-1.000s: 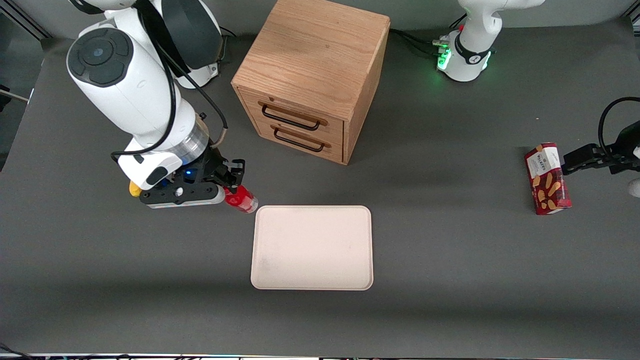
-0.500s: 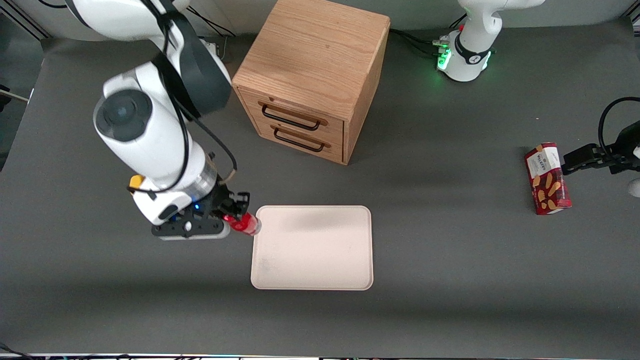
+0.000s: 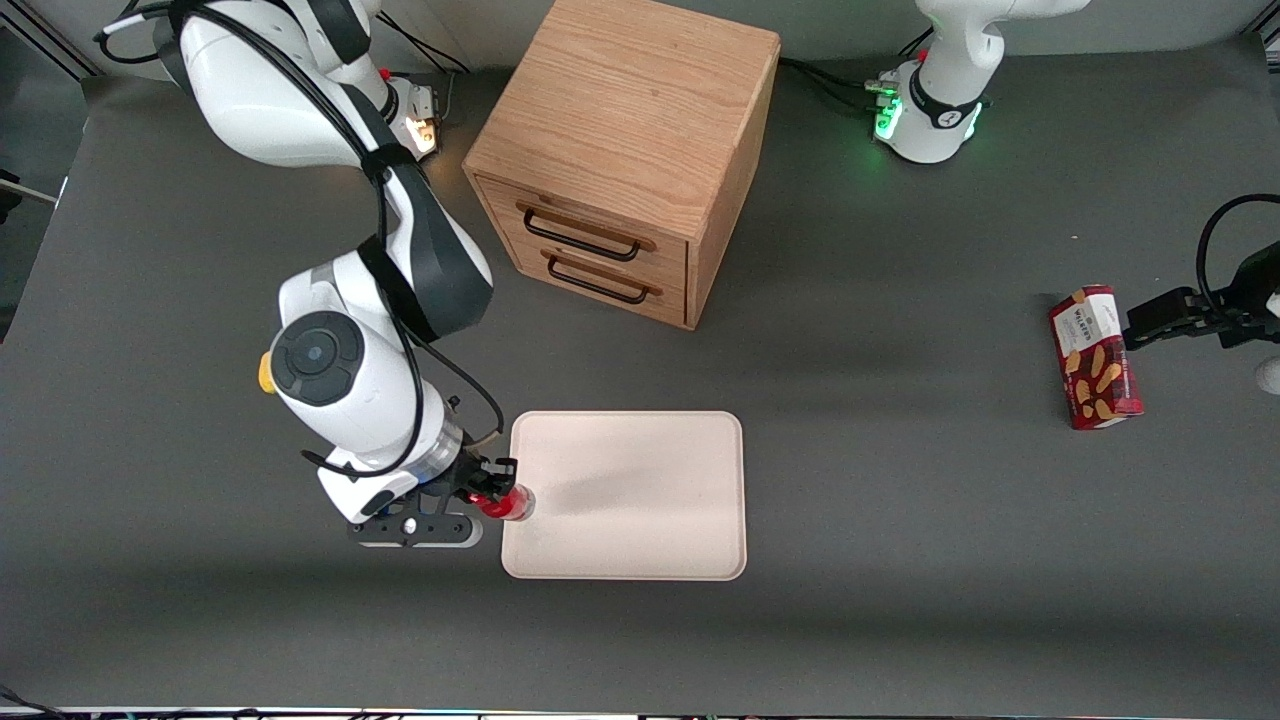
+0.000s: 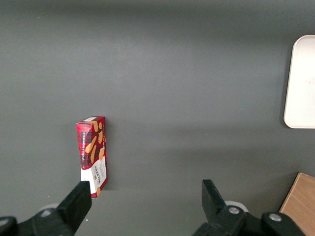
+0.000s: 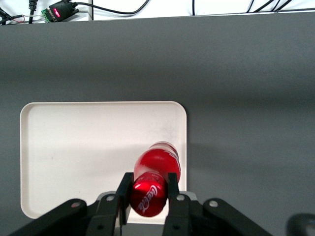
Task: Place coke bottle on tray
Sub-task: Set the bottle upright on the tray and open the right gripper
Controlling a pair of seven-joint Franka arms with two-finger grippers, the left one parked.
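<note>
Above the tray's [image 3: 640, 500] edge nearest the working arm, the gripper [image 3: 497, 490] is holding the coke bottle [image 3: 505, 503] off the surface, its two fingers [image 5: 124, 189] clamping the red body from both sides. The bottle is hanging roughly upright between the fingers, its long axis running from the gripper down toward the tray. The right wrist view is showing the bottle [image 5: 153, 177] overlapping the tray's [image 5: 74, 147] rim, and is making the white lettering on the bottle readable; the front view is hiding most of the bottle under the gripper. The front view alone is showing the wooden drawer cabinet [image 3: 625, 150], the yellow lump [image 3: 265, 372] and the snack box [image 3: 1095, 357].
</note>
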